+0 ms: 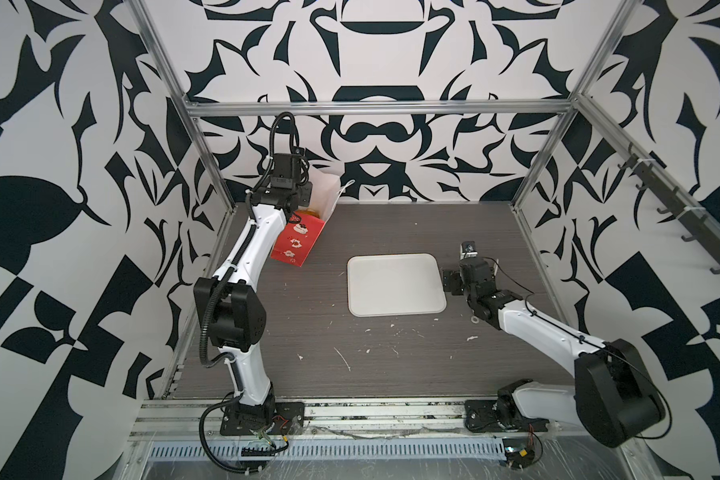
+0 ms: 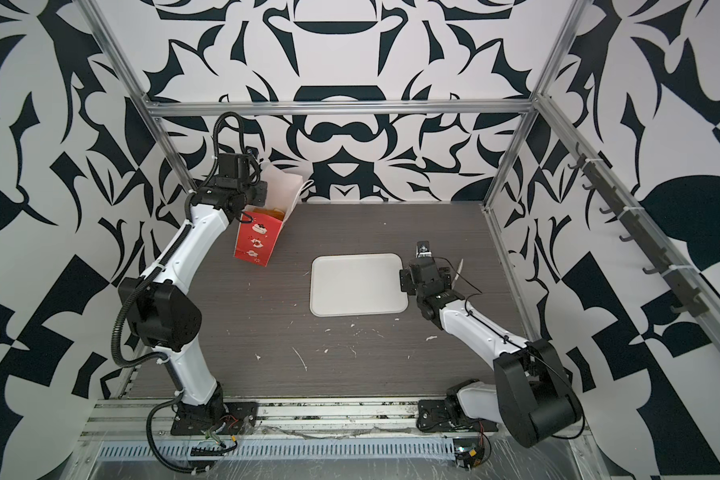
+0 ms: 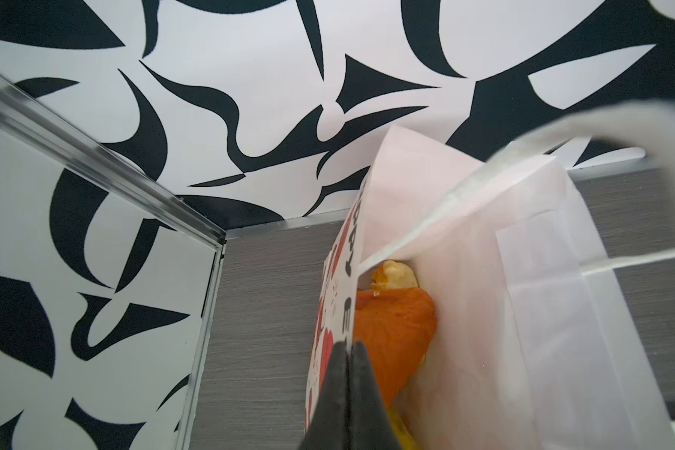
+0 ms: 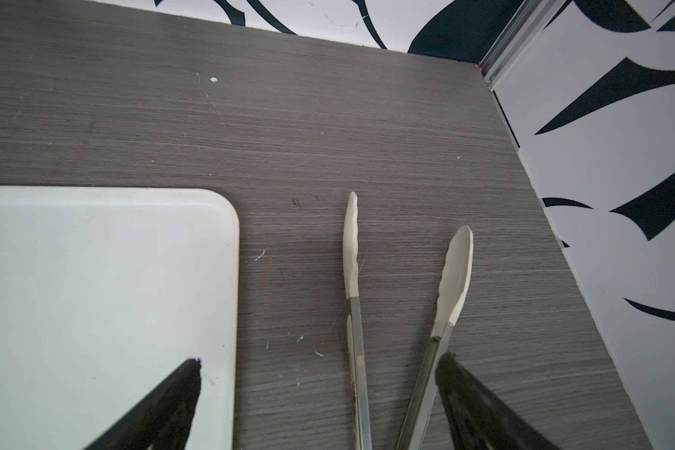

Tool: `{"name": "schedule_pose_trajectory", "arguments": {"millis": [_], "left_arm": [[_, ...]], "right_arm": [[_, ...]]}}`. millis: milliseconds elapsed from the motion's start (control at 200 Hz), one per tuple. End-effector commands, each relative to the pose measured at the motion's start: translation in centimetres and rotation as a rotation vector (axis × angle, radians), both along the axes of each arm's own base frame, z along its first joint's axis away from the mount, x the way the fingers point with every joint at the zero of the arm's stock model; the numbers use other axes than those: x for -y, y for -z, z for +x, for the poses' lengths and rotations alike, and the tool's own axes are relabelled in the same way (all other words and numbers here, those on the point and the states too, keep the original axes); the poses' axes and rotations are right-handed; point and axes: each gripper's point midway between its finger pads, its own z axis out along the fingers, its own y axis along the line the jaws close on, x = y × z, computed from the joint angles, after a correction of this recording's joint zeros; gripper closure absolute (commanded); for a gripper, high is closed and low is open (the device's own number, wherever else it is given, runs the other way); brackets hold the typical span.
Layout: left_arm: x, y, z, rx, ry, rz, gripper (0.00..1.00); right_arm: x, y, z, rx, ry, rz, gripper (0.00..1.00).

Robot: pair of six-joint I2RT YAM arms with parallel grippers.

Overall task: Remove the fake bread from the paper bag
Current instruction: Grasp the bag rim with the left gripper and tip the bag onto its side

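The paper bag (image 1: 298, 243) (image 2: 255, 243) stands tilted at the back left of the table, white above and red below. My left gripper (image 3: 349, 345) is shut on the bag's printed side wall at its rim, one finger inside and one outside. The left wrist view looks into the open bag (image 3: 530, 311): the fake bread shows as an orange-brown piece (image 3: 398, 331) with a pale yellow piece (image 3: 396, 274) behind it. My right gripper (image 4: 320, 362) (image 1: 449, 282) is open beside the tray, with metal tongs (image 4: 353, 249) lying between its fingers.
A white rectangular tray (image 1: 395, 284) (image 2: 358, 284) (image 4: 94, 292) lies mid-table with nothing on it. A white string handle (image 3: 640, 255) hangs on the bag's far side. The patterned back wall and metal frame post (image 3: 94, 156) stand close behind the bag.
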Motion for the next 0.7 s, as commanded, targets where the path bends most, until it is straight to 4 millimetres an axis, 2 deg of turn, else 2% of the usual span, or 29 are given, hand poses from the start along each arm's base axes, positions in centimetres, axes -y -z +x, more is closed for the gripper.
{"name": "schedule_pose_trajectory", "arguments": {"millis": [0,235,400,555,695], "left_arm": [[1.8,-1.3,-0.1,0.074,0.03,-0.005,1.0],[6.1,-0.5,-2.0,0.085,0.082,-0.031,1.0],[8.4,0.2,-3.5,0.076,0.094,-0.034,1.0],[9.6,1.3,-5.0,0.058,0.094,-0.065,1.0],[10.7,2.6,-6.3,0.034,0.113,-0.098,1.0]], "right_arm": [[0.1,-0.5,0.0,0.022,0.007,0.008,0.03],[-0.5,-0.9,-0.1,0.017,-0.005,0.047,0.03],[-0.1,-1.4,-1.3,-0.02,0.036,0.091,0.03],[2.3,-1.9,-3.1,-0.036,0.15,0.071,0.0],[4.7,-1.4,-4.3,-0.092,0.256,0.085,0.0]]}}
